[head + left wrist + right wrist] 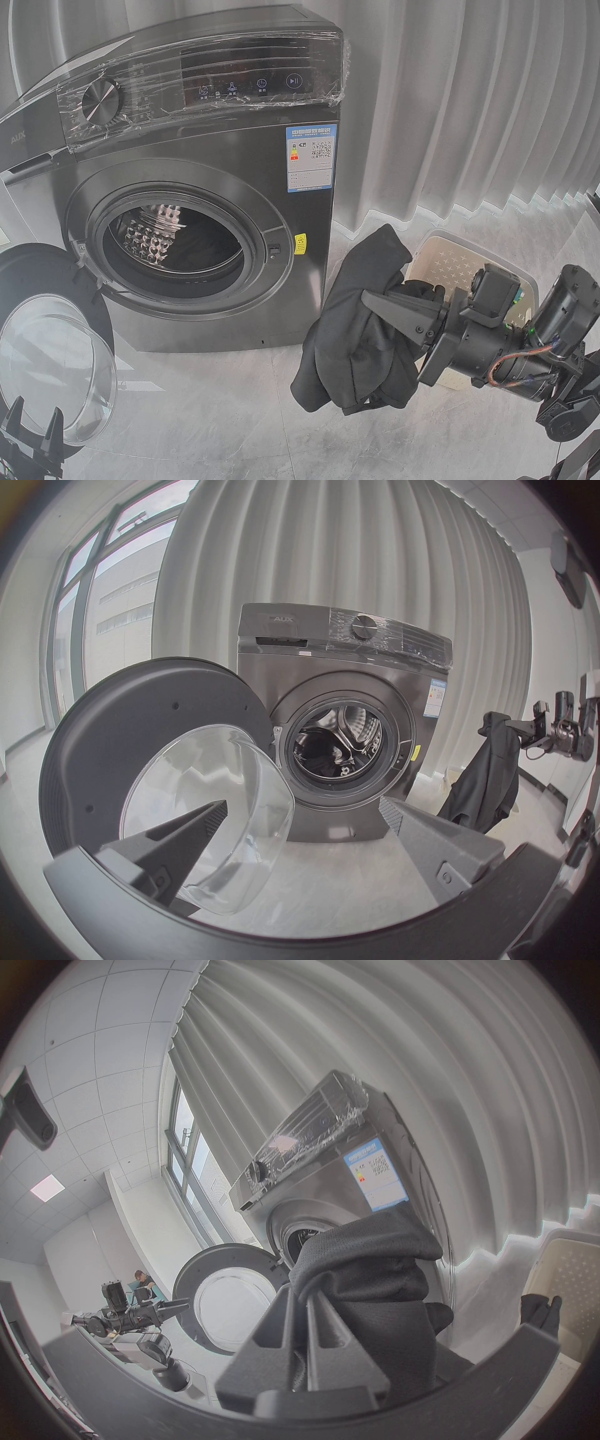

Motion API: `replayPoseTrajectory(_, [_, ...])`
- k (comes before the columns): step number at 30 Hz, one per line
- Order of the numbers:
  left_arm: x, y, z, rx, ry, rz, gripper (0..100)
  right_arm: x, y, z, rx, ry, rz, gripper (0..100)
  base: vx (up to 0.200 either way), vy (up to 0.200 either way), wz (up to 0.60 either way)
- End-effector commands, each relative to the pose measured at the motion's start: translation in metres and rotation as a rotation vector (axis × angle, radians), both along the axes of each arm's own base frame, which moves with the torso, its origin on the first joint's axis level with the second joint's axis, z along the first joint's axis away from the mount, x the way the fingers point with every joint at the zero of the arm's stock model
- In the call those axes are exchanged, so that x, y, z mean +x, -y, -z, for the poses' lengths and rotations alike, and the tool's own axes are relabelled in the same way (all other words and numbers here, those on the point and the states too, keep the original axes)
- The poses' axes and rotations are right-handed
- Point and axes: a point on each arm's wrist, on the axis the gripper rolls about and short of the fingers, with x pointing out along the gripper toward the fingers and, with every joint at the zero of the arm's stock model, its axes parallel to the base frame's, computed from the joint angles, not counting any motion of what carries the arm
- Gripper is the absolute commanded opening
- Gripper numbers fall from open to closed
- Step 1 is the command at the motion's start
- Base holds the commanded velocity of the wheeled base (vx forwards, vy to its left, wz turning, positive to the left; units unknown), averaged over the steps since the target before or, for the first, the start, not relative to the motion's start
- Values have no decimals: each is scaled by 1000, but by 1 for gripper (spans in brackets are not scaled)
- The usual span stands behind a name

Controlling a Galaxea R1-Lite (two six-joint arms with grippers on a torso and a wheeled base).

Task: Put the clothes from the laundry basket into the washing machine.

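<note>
While the carry from basket to drum is the step in hand, start at your left: the left gripper sits low beside the swung-open door, its fingers spread wide with nothing between them. Next comes the washing machine, its drum opening unobstructed, with something dark lying inside. Right of the machine, the dark garment hangs off the floor, draped over and below the right gripper, whose fingers are pressed together on a bunched fold near the cloth's top. Farthest right stands the laundry basket, where a dark bit shows at the rim; you cannot tell whether it is a separate piece. Your next move likely calls for swinging the right arm left, raising the trailing cloth past the drum's lip, then releasing inside.
</note>
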Motion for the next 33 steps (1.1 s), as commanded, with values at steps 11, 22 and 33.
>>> replayPoseTrajectory(11, [1,1,5,38,-24,55,100,25,-35,8,8,-20,76,0,0,0,0])
replayPoseTrajectory(22, [6,6,-27,55,-1,265,100,37,-58,4,65,-27,66,0,0,0,0])
replayPoseTrajectory(33, [61,14,-61,103,-74,366,100,54,-80,2,97,-4,57,0,0,0,0])
